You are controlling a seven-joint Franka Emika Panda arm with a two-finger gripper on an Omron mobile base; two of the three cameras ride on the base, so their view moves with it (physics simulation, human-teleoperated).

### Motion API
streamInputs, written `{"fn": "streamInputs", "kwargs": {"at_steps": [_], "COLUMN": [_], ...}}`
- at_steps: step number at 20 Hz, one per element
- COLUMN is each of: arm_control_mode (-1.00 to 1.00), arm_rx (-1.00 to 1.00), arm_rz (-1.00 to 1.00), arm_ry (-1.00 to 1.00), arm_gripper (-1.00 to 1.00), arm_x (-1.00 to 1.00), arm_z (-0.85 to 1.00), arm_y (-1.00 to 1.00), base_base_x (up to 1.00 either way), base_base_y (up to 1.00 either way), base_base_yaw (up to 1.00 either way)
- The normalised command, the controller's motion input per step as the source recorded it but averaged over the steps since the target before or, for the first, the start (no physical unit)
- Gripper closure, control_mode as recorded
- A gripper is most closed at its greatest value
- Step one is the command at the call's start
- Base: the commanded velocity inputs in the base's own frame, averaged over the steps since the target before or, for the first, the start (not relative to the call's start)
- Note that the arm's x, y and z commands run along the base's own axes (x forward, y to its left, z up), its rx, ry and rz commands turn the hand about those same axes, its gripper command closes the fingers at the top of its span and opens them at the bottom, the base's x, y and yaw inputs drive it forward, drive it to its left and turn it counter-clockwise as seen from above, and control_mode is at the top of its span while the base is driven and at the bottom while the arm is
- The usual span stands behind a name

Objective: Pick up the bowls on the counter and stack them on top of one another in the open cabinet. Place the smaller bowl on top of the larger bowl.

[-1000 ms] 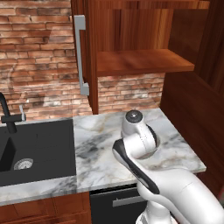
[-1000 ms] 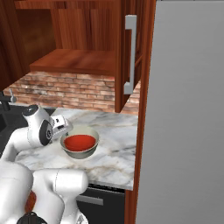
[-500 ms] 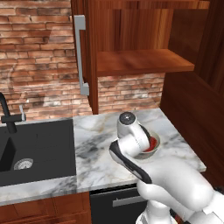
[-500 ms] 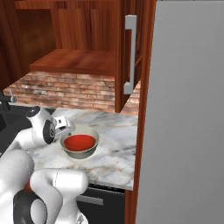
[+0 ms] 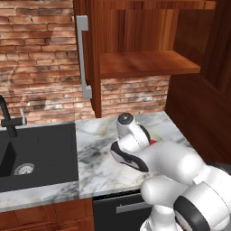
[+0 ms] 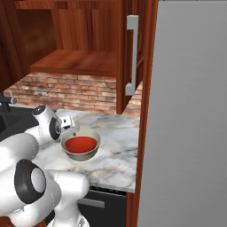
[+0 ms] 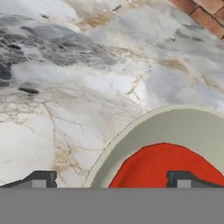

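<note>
Progress is at an early stage as I read it: both bowls are on the bench [image 6: 117,148] and none is in the open cabinet [image 6: 75,62], whose inner shelf [image 5: 146,63] carries nothing that I can see. The smaller bowl [image 6: 81,143], glossy red, already sits inside the larger bowl [image 6: 88,153], so the nesting order asked for is present, but at bench level and not on the shelf. The pair stands on the marble near the middle, below and forward of the cabinet opening. From the hand view I see the larger bowl's pale rim [image 7: 131,127] curving across the lower right, with the red interior [image 7: 162,164] inside it. The claw [image 7: 111,180] is spread wide, its two fingertips [image 7: 41,179] apart and closed on nothing; one tip is over bare marble, the other over the red bowl, so the near rim lies between them. I judge the current step to be the approach for a rim grasp. Remaining work: grip, lift to the shelf, release, and confirm the red bowl rests on top.
</note>
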Motion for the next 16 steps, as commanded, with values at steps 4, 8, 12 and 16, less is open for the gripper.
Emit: {"fn": "streamInputs", "kwargs": {"at_steps": [4,8,12,16], "arm_control_mode": [-1.00,-1.00,-1.00,-1.00], "arm_rx": [-0.02,-0.02,-0.02,-0.01], "arm_rz": [-0.01,0.00,0.00,0.00], "arm_ry": [0.09,0.10,0.08,0.05], "arm_gripper": [-1.00,-1.00,-1.00,-1.00], "arm_x": [0.19,0.11,0.05,0.02], "arm_z": [-0.15,-0.17,-0.20,-0.20], "arm_y": [0.00,0.04,0.07,0.07], "base_base_x": [0.00,0.00,0.00,0.00], "base_base_y": [0.00,0.00,0.00,0.00], "base_base_yaw": [0.00,0.00,0.00,0.00]}}
